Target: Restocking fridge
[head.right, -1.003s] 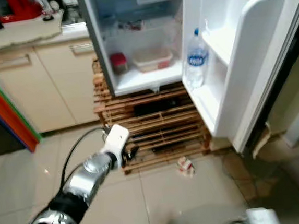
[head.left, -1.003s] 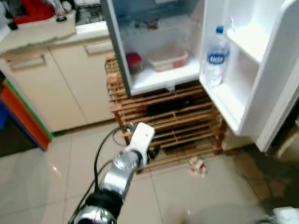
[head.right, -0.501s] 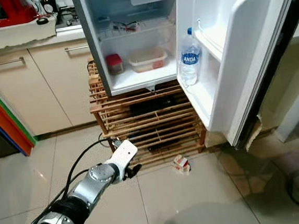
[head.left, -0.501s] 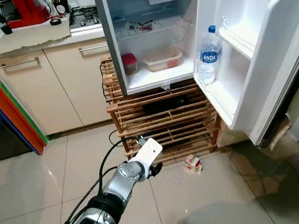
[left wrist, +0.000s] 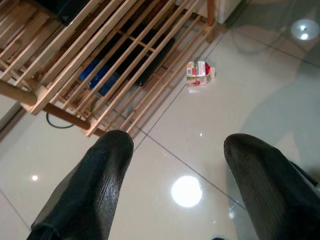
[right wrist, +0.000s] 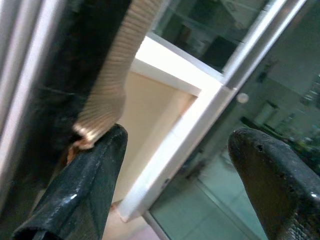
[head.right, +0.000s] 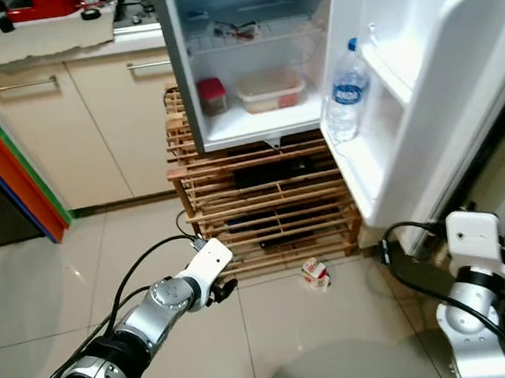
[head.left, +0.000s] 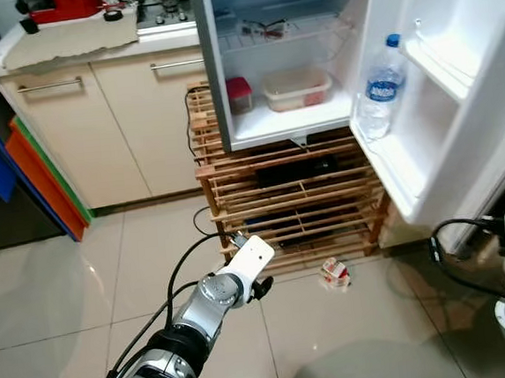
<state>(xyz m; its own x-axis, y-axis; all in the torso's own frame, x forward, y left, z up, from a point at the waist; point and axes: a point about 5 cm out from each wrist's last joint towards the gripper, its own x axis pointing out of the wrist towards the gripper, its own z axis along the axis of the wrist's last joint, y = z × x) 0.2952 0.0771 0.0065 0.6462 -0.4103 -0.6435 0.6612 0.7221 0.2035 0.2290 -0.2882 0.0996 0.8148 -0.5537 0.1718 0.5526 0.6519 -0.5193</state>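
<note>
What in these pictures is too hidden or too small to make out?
- Small carton on the floor: print too small to read in the eye views.
- Dark things in the wooden rack: hidden by slats and shade.
- Lidded tub in the fridge: cloudy, contents unclear.
- Water bottle label: too small to read.
- Fridge door: cut off by the frame's edge.

Glossy floor tiles (head.left: 49, 286), a slatted wooden rack (head.left: 293, 199), a clear plastic bottle (head.left: 381, 89).
</note>
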